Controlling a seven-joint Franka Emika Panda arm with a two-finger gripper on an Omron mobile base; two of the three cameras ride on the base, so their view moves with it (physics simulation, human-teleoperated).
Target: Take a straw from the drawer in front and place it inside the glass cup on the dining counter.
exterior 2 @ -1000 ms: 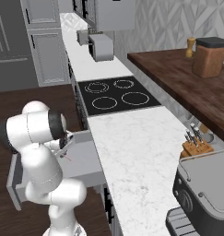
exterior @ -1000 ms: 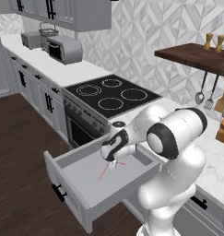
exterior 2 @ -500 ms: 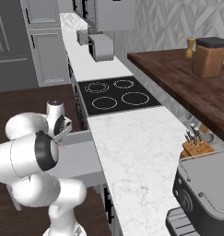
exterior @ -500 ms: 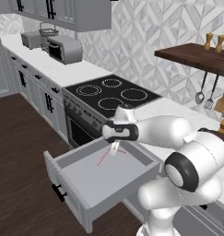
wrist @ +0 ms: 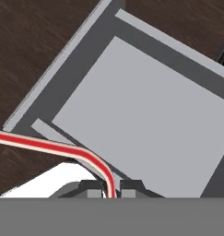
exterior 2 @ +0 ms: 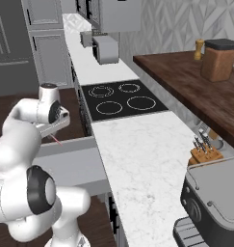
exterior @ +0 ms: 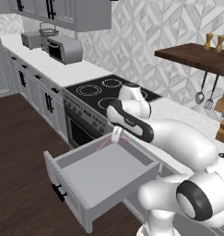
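My gripper (exterior: 116, 135) hangs over the back edge of the open drawer (exterior: 104, 174), shut on the thin red straw (exterior: 105, 144). The straw slants down from the fingers toward the drawer box without touching it. In the hand view the straw (wrist: 49, 145) runs from between the two fingertips of the gripper (wrist: 111, 185) and sweeps off to the left. Below it lies the bare grey floor of the drawer (wrist: 145, 106). From the right base view the gripper (exterior 2: 53, 131) and straw (exterior 2: 56, 140) sit above the drawer (exterior 2: 75, 159). The glass cup and the dining counter are out of view.
A black cooktop (exterior: 109, 92) on a white marble top lies just behind the drawer. A toaster oven (exterior: 62, 48) stands further left. A dark wooden shelf (exterior 2: 195, 82), a knife block (exterior 2: 205, 152) and a grey appliance (exterior 2: 219, 198) sit to the right. Dark wood floor (exterior: 21, 152) surrounds the drawer front.
The gripper has risen out of the drawer with the straw and moved toward the stove side. The arm has stretched out and its elbow swung to the right.
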